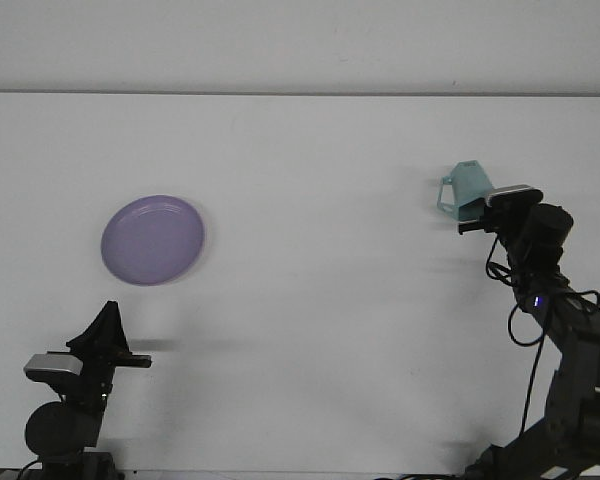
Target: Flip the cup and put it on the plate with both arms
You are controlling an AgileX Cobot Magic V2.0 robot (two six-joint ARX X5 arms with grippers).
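Pale teal plastic cup [467, 190] with a handle sits tilted at the right side of the white table [310, 150], clasped by the right gripper [477, 214]. Well apart on the left lies a round lilac plate [152, 240]; the left gripper [108, 335] waits low, its grip unreadable.

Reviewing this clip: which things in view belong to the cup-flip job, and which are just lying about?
Belongs to the job:
- cup, pale teal, at the right claw
- plate, purple, on the left of the table
- left claw, low near the front edge, apart from the plate

Just lying about:
- nothing loose; only the white table itself
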